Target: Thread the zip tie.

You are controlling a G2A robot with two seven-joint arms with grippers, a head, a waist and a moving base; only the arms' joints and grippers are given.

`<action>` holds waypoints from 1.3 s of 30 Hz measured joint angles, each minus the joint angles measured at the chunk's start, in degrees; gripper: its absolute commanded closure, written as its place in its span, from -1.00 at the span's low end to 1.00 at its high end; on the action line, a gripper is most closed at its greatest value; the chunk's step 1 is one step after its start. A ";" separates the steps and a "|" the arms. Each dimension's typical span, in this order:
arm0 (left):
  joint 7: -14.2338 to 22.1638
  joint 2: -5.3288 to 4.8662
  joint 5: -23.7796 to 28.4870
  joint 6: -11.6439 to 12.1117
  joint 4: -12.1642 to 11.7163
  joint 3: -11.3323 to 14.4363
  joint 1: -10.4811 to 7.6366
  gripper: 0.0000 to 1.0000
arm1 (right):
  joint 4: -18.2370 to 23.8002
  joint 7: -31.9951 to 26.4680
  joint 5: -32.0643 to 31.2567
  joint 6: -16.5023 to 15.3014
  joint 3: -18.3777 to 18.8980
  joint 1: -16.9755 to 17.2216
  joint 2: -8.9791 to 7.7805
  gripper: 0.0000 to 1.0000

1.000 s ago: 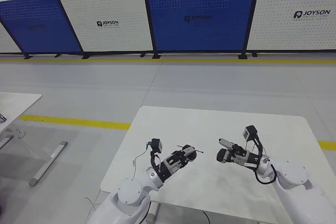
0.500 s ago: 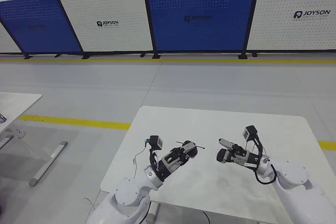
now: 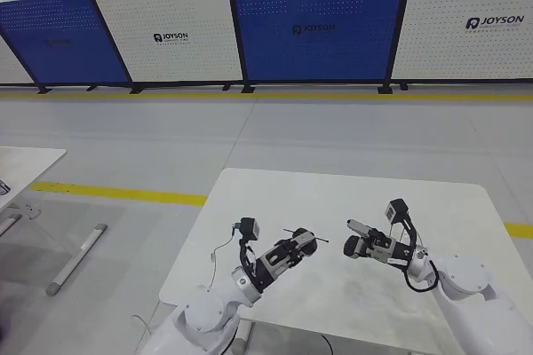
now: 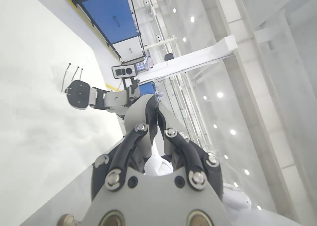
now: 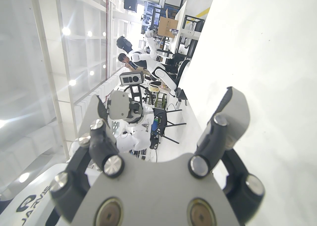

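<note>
Dropping back a touch from half a second ago, the left claw [image 3: 300,240] stays clamped on the zip tie [image 3: 316,237], its pads [image 4: 150,115] pressed together in its own wrist view. From above, the thin black tie sticks out crosswise, one end aimed at the right claw [image 3: 348,238], which hangs across a gap with its fingers [image 5: 232,105] spread wide. The left wrist view adds three thin black lines showing just past the right claw.
</note>
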State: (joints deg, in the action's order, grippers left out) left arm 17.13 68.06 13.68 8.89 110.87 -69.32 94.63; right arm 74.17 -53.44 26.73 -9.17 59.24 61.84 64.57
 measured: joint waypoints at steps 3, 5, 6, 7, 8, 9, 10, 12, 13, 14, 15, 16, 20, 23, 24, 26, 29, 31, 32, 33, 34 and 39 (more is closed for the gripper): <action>-2.15 0.32 -3.71 0.13 -2.74 2.14 -2.07 1.00 | 0.00 0.00 0.00 0.00 0.00 0.00 0.00 -1.00; -3.34 0.51 -5.11 0.38 -3.98 3.29 -2.96 1.00 | 0.00 0.00 0.00 0.00 0.00 0.00 0.00 -1.00; -4.37 0.59 -6.20 0.54 -4.65 3.63 -3.39 1.00 | 0.00 0.00 0.00 0.00 0.00 0.00 0.00 -1.00; -5.51 0.63 -7.44 0.60 -5.01 3.79 -3.59 1.00 | 0.00 0.00 0.00 0.00 0.00 0.00 0.00 -1.00; -6.74 0.66 -8.95 0.64 -5.18 3.90 -3.71 1.00 | 0.00 0.00 0.00 0.00 0.00 0.00 0.00 -1.00; -7.66 0.68 -10.47 0.66 -5.22 3.98 -3.75 1.00 | 0.00 0.00 0.00 0.00 0.00 0.00 0.00 -1.00; -7.72 0.68 -10.65 0.67 -5.21 3.98 -3.75 1.00 | 0.00 0.00 0.00 0.00 0.00 0.00 0.00 -1.00; -7.50 0.68 -9.96 0.67 -5.18 3.97 -3.73 1.00 | 0.00 0.00 0.00 0.00 0.00 0.00 0.00 -1.00; -7.46 0.68 -9.85 0.67 -5.17 3.97 -3.72 1.00 | 0.00 0.00 0.00 0.00 0.00 0.00 0.00 -1.00; -7.45 0.68 -9.83 0.66 -5.17 3.97 -3.72 1.00 | 0.00 0.00 0.00 0.00 0.00 0.00 0.00 -1.00; -7.46 0.68 -9.83 0.65 -5.18 3.96 -3.73 1.00 | 0.00 0.00 0.00 0.00 0.00 0.00 0.00 -1.00; -7.65 0.68 -9.83 0.36 -5.22 3.94 -3.74 1.00 | 0.00 0.00 0.00 0.00 0.00 0.00 0.00 -1.00; -5.98 0.62 -7.32 -5.31 -4.44 3.64 -3.91 1.00 | 0.00 0.00 0.00 0.00 0.00 0.00 0.00 -1.00; -3.99 0.45 -6.68 -8.45 -4.32 3.17 -4.28 1.00 | 0.00 0.00 0.00 0.00 0.00 0.00 0.00 -1.00; -3.53 0.43 -6.72 -8.72 -4.84 3.24 -4.57 1.00 | 0.00 0.00 0.00 0.00 0.00 0.00 0.00 -1.00; -3.82 0.49 -7.18 -8.76 -6.13 3.54 -5.29 1.00 | 0.00 0.00 0.00 0.00 0.00 0.00 0.00 -1.00; -3.85 0.84 -6.81 -8.38 -9.27 5.10 -7.03 1.00 | 0.00 0.00 0.00 0.00 0.00 0.00 0.00 -1.00; -3.43 1.17 -5.24 -7.21 -11.44 6.30 -8.34 1.00 | 0.00 0.00 0.00 0.00 0.00 0.00 0.00 -1.00; -3.33 1.31 -4.50 -6.43 -12.30 6.75 -8.86 1.00 | 0.00 0.00 0.00 0.00 0.00 0.00 0.00 -1.00; -3.12 1.50 -3.41 -5.18 -13.33 7.28 -9.48 1.00 | 0.00 0.00 0.00 0.00 0.00 0.00 0.00 -1.00; -2.85 1.63 -2.45 -4.07 -14.06 7.62 -9.87 1.00 | 0.00 0.00 0.00 0.00 0.00 0.00 0.00 -1.00; -0.43 2.01 3.04 0.88 -17.38 8.11 -11.32 1.00 | 0.00 0.00 0.00 0.00 0.00 0.00 0.00 -1.00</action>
State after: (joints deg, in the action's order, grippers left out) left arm 16.70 70.07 16.72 9.76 93.49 -61.21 83.31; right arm 74.17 -53.44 26.73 -9.17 59.24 61.84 64.57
